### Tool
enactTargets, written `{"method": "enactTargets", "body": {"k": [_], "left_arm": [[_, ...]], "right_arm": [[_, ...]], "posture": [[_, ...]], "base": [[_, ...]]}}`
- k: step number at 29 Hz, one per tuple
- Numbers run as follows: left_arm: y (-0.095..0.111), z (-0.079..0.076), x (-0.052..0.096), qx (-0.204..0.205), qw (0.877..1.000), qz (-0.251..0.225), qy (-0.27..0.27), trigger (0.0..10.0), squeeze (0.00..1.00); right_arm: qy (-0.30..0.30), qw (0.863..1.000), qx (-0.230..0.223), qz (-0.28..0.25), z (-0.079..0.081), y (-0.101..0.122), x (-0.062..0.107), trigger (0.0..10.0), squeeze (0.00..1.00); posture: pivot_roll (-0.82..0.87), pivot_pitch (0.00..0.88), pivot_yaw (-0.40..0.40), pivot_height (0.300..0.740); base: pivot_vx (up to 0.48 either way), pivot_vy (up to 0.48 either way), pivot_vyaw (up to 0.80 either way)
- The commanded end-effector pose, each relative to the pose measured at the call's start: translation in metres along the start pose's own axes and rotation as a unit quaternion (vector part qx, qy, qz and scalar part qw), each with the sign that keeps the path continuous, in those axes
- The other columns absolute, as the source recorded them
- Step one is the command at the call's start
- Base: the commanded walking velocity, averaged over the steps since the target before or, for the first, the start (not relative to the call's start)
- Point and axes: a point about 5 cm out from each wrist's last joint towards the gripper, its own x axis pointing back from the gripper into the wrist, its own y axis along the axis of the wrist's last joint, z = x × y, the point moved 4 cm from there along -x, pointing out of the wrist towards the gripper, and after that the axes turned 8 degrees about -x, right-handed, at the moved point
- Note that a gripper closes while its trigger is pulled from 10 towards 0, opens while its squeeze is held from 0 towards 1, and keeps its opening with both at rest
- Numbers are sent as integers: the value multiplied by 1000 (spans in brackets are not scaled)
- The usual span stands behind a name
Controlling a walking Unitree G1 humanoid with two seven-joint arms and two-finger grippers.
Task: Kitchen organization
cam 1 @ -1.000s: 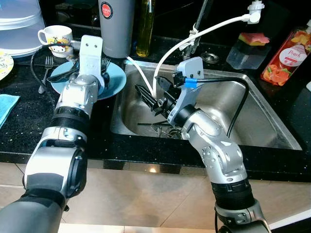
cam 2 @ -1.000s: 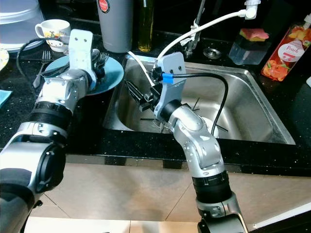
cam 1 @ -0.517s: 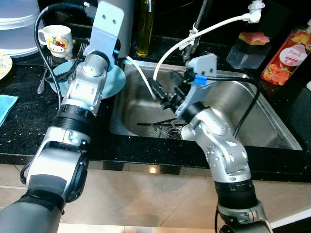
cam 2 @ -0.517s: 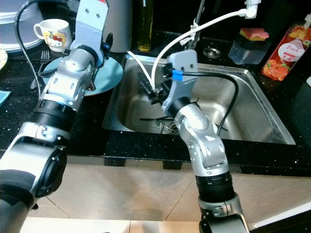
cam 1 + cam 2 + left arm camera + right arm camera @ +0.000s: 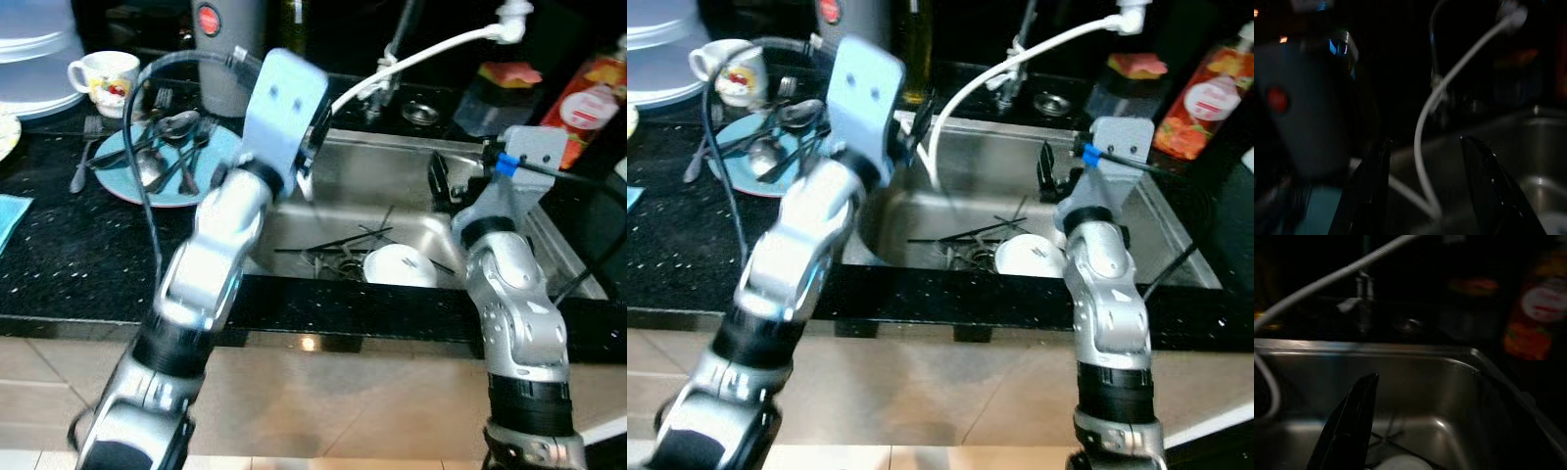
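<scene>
Cutlery: a pile of steel spoons and forks (image 5: 162, 162) lay on the round light-blue plate (image 5: 127, 188) on the black counter, left of the sink.
Sink contents: a round white dish (image 5: 400, 265) sat on the floor of the stainless steel sink (image 5: 382, 181) beside the drain, with thin black sticks (image 5: 343, 240) lying crossed just behind it.
Left gripper: the left gripper (image 5: 1425, 196) had swung away from above the blue plate and now hung over the sink's left edge. Its two black fingers stood apart with nothing between them.
Right gripper: the right gripper (image 5: 438, 181) had pulled back from the left part of the basin to the right side, above the sink. Whether it was spread or closed could not be told.
What that uncovered: with the right arm out of the way, the white dish and the sticks lay in plain sight.
Meaning for the task: the cutlery looked dealt with. The left arm was probably heading for the sink's remaining items, so the tidying seemed midway.
Surroundings: a white hose (image 5: 421, 54) arched over the basin, and a printed white mug (image 5: 103, 76) stood behind the plate.
</scene>
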Motion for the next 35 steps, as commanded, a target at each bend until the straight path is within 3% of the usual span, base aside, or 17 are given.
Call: {"method": "enactTargets", "body": {"k": [1, 7, 9, 10, 17, 20, 21, 22, 24, 25, 26, 27, 28, 31, 33, 34, 35], "left_arm": [[5, -4, 6, -6, 1000, -13, -4, 10000, 0], [-2, -9, 35, -30, 999, -24, -18, 10000, 0], [-5, -10, 38, -28, 999, -24, -17, 10000, 0], [-10, -11, 40, -38, 999, -20, -19, 10000, 0], [-16, -13, 43, -41, 999, -9, -14, 10000, 0], [-18, -15, 44, -40, 999, -3, -11, 10000, 0], [-18, -15, 44, -40, 999, -3, -11, 10000, 0], [-18, -15, 44, -40, 999, -3, -11, 10000, 0], [-19, -17, 43, -39, 999, -4, -11, 10000, 0], [-19, -17, 43, -39, 999, -5, -11, 10000, 0], [-19, -17, 43, -39, 999, -5, -11, 10000, 0], [-20, -17, 42, -39, 999, -5, -11, 10000, 0], [-20, -17, 42, -39, 999, -5, -11, 10000, 0], [-20, -17, 40, -38, 999, -6, -10, 10000, 0], [-20, -17, 39, -37, 999, -6, -10, 10000, 0], [-20, -17, 39, -37, 999, -6, -10, 10000, 0], [-20, -18, 39, -38, 999, -6, -10, 10000, 0]], "right_arm": [[-19, 1000, 8, -5, -9, 2, 2, 10000, 0], [-112, 993, 44, -16, -55, 4, 7, 10000, 0], [-126, 990, 56, -18, -64, 5, 8, 10000, 0], [-148, 987, 65, -19, -77, 6, 9, 10000, 0], [-205, 974, 92, -23, -110, 10, 16, 10000, 0], [-314, 938, 145, -15, -174, 14, 40, 10000, 0], [-339, 927, 158, -12, -189, 14, 48, 10000, 0], [-339, 927, 158, -12, -189, 14, 48, 10000, 0], [-406, 894, 188, 7, -232, 10, 75, 10000, 0], [-427, 884, 192, 15, -245, 9, 85, 10000, 0], [-427, 884, 192, 15, -245, 9, 85, 10000, 0], [-452, 867, 208, 29, -262, 5, 100, 10000, 0], [-452, 867, 208, 29, -262, 5, 100, 10000, 0], [-499, 829, 234, 94, -299, -19, 147, 10000, 0], [-516, 810, 248, 127, -310, -32, 173, 10000, 0], [-516, 810, 248, 127, -310, -32, 173, 10000, 0], [-528, 798, 251, 144, -317, -39, 187, 10000, 0]], "posture": [[189, 55, -72, 740], [185, 66, -72, 740], [182, 68, -73, 740], [180, 68, -74, 740], [173, 69, -79, 740], [161, 69, -82, 740], [160, 69, -81, 740], [160, 69, -81, 740], [156, 69, -82, 740], [156, 69, -82, 740], [156, 69, -82, 740], [150, 69, -82, 740], [150, 69, -82, 740], [137, 70, -86, 740], [136, 70, -87, 740], [136, 70, -87, 740], [135, 70, -87, 740]], "base": [[0, 0, 0], [0, 0, 0], [0, 0, 0], [0, 0, 0], [0, 0, 0], [0, 0, 0], [0, 0, 0], [0, 0, 0], [0, 0, 0], [0, 0, 0], [0, 0, 0], [0, 0, 0], [0, 0, 0], [0, 0, 0], [0, 0, 0], [0, 0, 0], [0, 0, 0]]}}
